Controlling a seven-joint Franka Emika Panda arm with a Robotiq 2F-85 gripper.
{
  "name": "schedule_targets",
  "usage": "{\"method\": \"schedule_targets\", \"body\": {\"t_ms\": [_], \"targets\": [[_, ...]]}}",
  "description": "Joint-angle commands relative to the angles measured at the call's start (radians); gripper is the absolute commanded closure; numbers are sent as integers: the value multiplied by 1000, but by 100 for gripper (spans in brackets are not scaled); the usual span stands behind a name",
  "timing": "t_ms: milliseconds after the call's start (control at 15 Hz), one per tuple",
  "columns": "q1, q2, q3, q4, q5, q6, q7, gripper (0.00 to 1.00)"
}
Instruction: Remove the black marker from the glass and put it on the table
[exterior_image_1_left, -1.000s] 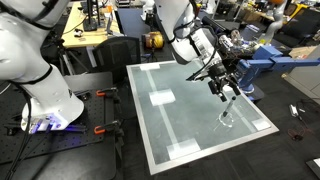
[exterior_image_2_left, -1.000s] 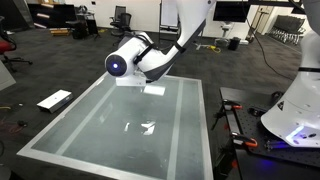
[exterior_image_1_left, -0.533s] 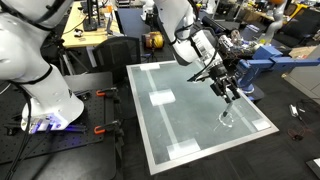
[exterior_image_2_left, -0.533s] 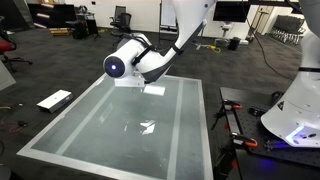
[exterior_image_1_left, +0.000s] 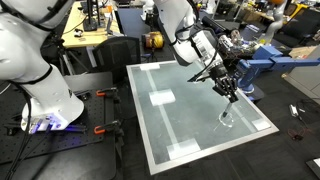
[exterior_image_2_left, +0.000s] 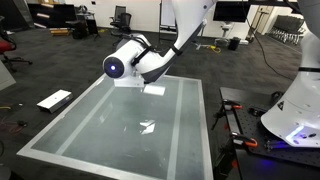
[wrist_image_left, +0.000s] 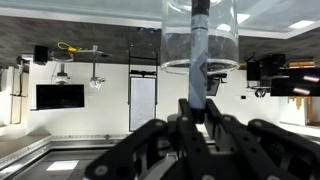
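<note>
The wrist view stands upside down. The clear glass (wrist_image_left: 226, 40) hangs at the top of it, and the black marker (wrist_image_left: 199, 40) runs from inside the glass down to my gripper (wrist_image_left: 198, 120). The jaws are shut on the marker's end, with a finger (wrist_image_left: 186, 115) pressed against each side. In an exterior view the gripper (exterior_image_1_left: 230, 92) hovers just above the glass (exterior_image_1_left: 227, 116), which stands on the table (exterior_image_1_left: 160, 135) near its far right side. From the opposite side, the arm (exterior_image_2_left: 135, 62) hides both the glass and the gripper.
A white-framed glass tabletop (exterior_image_2_left: 90, 135) carries a pale patch (exterior_image_1_left: 162, 97). A white robot base (exterior_image_1_left: 40, 85) stands off one edge, also visible in an exterior view (exterior_image_2_left: 295, 110). Blue equipment (exterior_image_1_left: 262, 60) sits behind the table. A white box (exterior_image_2_left: 55, 100) lies on the floor.
The jaws have closed from open onto the marker's end. The arm has barely moved, and the glass stays where it was.
</note>
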Motion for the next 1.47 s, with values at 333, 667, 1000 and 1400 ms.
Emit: {"method": "schedule_targets", "body": {"t_ms": [333,667,1000,1400], "targets": [[16,-32,-1,-7,13,-56,-10,95],[29,-90,7,-36,18,-90,-6,95],[58,-169,15,-71,15,-167,6,95],[76,-311,60,-172,7,-162,-9,95]]}}
